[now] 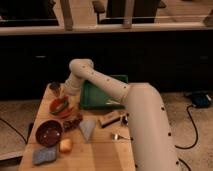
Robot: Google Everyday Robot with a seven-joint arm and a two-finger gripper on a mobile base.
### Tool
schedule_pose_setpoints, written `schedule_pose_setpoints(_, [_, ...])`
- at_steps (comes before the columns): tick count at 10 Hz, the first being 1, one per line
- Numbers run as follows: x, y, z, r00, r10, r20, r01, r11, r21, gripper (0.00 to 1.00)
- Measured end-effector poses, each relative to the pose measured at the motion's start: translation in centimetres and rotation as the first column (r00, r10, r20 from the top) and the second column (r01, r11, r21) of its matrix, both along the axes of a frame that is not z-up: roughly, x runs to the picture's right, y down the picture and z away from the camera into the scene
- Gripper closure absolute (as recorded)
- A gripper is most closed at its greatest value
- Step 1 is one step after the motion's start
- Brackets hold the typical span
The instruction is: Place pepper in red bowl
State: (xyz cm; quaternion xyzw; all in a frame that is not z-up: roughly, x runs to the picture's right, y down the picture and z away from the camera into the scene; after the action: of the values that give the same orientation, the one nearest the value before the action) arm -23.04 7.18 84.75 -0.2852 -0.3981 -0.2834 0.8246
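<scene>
The red bowl (59, 107) sits at the left of the wooden table (102, 152). A small green-yellowish pepper (61, 103) lies in or just over the bowl. My gripper (68, 96) reaches down from the white arm (95, 77) to the bowl's right rim, right at the pepper. It is open and no longer holds the pepper.
A green tray (102, 95) lies behind the bowl to the right, and a small cup (55, 88) stands behind it. A maroon bowl (49, 133), a pale yellow lump (65, 145), a grey-blue sponge (44, 156), a pale wedge (87, 128) and a brown bar (110, 119) lie in front.
</scene>
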Motion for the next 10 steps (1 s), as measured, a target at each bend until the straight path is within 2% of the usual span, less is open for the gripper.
schedule_pose_setpoints(5, [0.36,-0.04,0.1,1.0,0.012,0.015,-0.012,0.9999,0.001,0.2])
schedule_pose_setpoints(10, [0.97,-0.04,0.14,0.998,0.025,0.061,-0.026,0.9996,0.013,0.2])
